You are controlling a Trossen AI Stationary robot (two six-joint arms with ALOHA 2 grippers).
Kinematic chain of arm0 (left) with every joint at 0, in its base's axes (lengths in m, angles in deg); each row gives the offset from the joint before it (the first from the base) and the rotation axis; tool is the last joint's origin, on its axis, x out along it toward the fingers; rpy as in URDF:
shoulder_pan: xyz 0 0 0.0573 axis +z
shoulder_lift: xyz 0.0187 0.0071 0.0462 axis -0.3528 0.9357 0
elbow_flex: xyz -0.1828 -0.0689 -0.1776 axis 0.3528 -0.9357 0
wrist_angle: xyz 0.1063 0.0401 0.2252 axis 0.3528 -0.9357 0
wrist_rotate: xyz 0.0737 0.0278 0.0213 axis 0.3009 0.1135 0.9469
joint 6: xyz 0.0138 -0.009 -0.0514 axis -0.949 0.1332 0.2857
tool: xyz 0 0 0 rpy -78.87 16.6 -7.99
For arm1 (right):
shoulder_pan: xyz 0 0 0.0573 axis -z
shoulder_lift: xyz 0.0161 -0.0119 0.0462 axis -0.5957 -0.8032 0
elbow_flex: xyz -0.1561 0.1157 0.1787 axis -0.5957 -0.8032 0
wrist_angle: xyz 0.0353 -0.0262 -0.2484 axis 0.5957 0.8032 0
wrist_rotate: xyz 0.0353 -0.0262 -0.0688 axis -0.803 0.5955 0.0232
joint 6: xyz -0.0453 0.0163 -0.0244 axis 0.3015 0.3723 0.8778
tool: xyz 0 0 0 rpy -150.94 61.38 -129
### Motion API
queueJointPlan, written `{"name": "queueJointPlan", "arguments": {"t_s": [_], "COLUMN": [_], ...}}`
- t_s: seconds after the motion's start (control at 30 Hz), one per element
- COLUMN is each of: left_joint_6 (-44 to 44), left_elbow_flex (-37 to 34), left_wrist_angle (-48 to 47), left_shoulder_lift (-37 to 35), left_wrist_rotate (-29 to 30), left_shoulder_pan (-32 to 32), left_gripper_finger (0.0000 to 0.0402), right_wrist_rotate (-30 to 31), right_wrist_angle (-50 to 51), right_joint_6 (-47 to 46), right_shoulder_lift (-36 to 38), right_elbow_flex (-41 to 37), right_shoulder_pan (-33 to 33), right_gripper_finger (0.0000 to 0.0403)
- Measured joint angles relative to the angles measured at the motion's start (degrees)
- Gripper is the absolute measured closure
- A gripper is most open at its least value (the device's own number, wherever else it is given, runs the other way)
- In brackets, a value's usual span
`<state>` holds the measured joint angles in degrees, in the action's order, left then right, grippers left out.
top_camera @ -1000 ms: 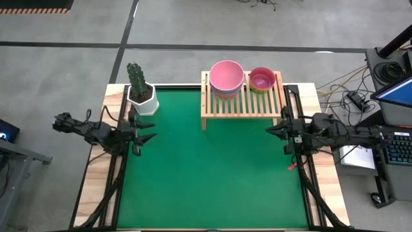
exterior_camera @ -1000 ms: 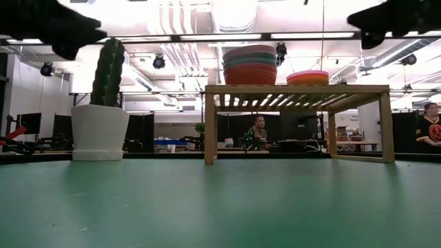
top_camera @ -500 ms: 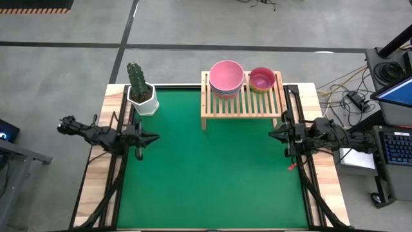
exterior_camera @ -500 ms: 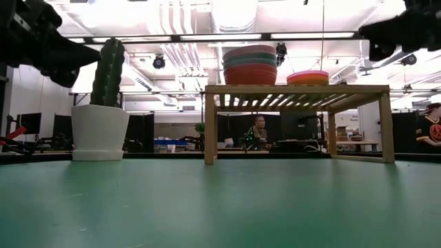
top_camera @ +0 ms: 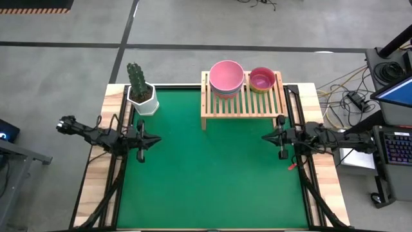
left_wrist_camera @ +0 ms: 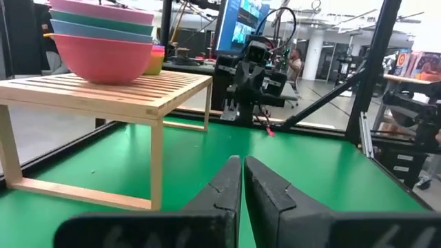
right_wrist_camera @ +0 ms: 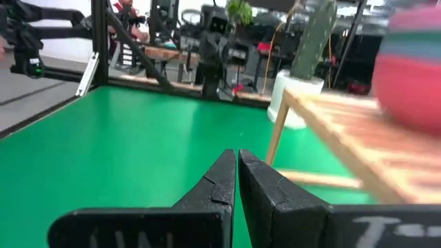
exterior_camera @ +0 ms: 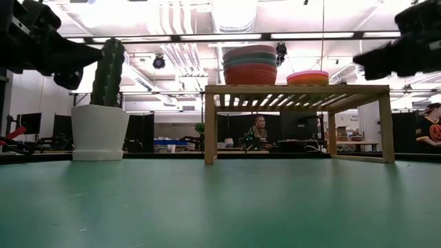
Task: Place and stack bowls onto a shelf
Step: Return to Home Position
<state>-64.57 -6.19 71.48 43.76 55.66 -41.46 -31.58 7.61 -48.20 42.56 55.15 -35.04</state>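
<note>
Facing each other across the green desk (top_camera: 212, 174), both arms hang apart from the loaded shelf.
The left arm (top_camera: 103, 136) sits at the desk's left edge and the right arm (top_camera: 322, 137) at its right edge, the right one nearer the shelf (top_camera: 243, 106). The shelf stands at the far side, right of centre, with its long axis running left to right. On it the larger bowls (top_camera: 226, 76) are stacked at the left end and the smaller bowls (top_camera: 262, 79) at the right end. Both pairs of jaws are pinched narrow and hold nothing, so I judge only the retreat home remains.
</note>
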Motion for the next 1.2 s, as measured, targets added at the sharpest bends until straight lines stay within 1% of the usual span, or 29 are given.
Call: {"name": "queueJointPlan", "arguments": {"t_s": [0.07,0.1,0.17,0.23,0.33,0.5,0.57,0.83,1.2], "left_joint_6": [0.01,-0.48,-2.28,-4.22,-6.13,-6.21,-6.21,-6.21,-6.21], "left_elbow_flex": [-0.01,-0.01,0.02,0.08,0.10,0.10,0.10,0.10,0.10], "left_wrist_angle": [0.01,0.05,-0.04,-0.23,-0.26,-0.21,-0.20,-0.03,0.03], "left_shoulder_lift": [0.07,0.06,0.09,0.23,0.42,0.62,0.68,0.83,1.04], "left_wrist_rotate": [0.66,2.10,6.87,9.09,9.18,9.13,9.13,9.08,8.93], "left_shoulder_pan": [0.00,0.00,0.00,0.04,0.04,0.00,0.00,0.00,0.00], "left_gripper_finger": [0.0400,0.0400,0.0400,0.0400,0.0400,0.0400,0.0400,0.0400,0.0400], "right_wrist_rotate": [0.32,0.75,0.34,-0.02,0.13,1.22,1.49,1.49,1.49], "right_wrist_angle": [-0.88,-1.25,-1.34,-1.30,-1.26,-1.15,-1.10,-1.08,-1.08], "right_joint_6": [-2.39,-4.19,-6.01,-6.17,-7.82,-13.13,-13.80,-11.52,-11.49], "right_shoulder_lift": [-0.03,-0.46,-1.45,-1.61,-1.90,-1.95,-1.95,-1.95,-1.99], "right_elbow_flex": [-1.30,-1.43,-1.45,-1.45,-1.45,-1.47,-1.47,-1.47,-1.46], "right_shoulder_pan": [0.00,0.00,0.00,-0.02,-0.02,0.00,0.00,0.00,0.00], "right_gripper_finger": [0.0394,0.0394,0.0394,0.0394,0.0394,0.0394,0.0394,0.0394,0.0394]}}
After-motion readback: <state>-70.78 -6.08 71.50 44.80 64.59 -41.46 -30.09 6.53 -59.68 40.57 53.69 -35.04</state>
